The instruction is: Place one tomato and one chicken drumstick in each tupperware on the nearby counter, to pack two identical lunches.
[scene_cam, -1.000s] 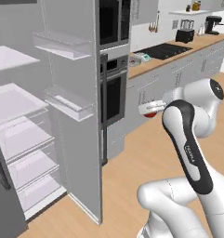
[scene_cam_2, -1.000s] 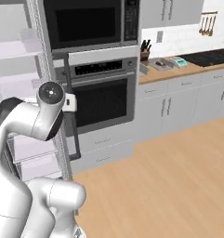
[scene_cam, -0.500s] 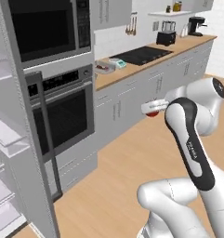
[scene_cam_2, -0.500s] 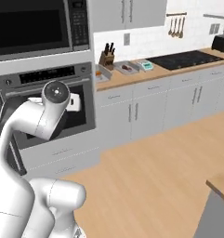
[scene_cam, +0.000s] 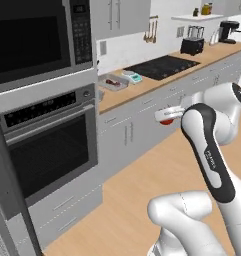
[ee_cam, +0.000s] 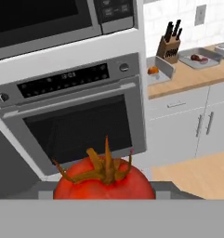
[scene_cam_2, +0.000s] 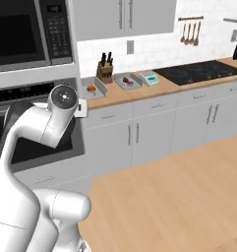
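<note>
Fingers point(ee_cam: 46, 189) are clamped partway closed around a red tomato point(ee_cam: 104, 180), which sits right at the bottom of the hand view with its brown stem sticking up, so the gripper point(ee_cam: 104, 193) definitely has hold of it. From the left base view you can catch the same tomato point(scene_cam: 166, 121) as a little red bulge under the white hand, held up in the air in front of the grey cabinet fronts. Over on the wooden counter point(scene_cam_2: 154, 88) there are two shallow grey containers. One container point(scene_cam_2: 93, 88) sits just left of the knife block point(scene_cam_2: 106, 71) and has something small and orange in it. The other container point(scene_cam_2: 128, 80) is just right of the block and has something dark reddish inside, too small to say what exactly. A small teal-topped scale thing point(scene_cam_2: 149, 77) is next to that one, then a black cooktop point(scene_cam_2: 201, 71) further along. The wall oven point(ee_cam: 81, 116) with the microwave point(ee_cam: 53, 18) above it is straight ahead of the hand, and the arm is well away from the counter.
</note>
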Robot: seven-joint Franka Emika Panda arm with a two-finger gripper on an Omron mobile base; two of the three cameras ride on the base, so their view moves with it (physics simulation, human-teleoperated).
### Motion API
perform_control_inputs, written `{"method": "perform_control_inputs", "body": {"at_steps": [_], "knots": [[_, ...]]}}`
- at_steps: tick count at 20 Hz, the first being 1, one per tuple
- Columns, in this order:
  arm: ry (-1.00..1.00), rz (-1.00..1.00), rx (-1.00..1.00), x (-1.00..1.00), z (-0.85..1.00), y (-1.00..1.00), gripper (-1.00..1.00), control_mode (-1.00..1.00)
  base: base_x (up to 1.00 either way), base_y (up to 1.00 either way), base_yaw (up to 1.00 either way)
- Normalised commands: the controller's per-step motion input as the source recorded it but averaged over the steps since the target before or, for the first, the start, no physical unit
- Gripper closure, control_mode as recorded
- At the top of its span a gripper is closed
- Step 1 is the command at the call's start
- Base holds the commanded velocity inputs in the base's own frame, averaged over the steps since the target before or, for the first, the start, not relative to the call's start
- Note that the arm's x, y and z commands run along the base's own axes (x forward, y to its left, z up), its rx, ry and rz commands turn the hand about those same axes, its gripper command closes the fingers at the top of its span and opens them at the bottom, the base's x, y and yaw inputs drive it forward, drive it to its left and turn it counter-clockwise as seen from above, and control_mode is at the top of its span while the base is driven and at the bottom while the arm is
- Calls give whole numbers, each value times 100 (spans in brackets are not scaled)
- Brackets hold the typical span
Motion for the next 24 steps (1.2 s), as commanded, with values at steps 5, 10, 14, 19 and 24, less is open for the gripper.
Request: {"method": "perform_control_inputs", "body": {"at_steps": [5,10,14,19,24], "knots": [[0,0,0,0,0,0,100,100,100,-12,28],[0,0,0,0,0,0,100,100,100,-46,31],[0,0,0,0,0,0,100,100,100,-48,32],[0,0,0,0,0,0,100,100,100,-39,35],[0,0,0,0,0,0,100,100,100,-47,41]]}}
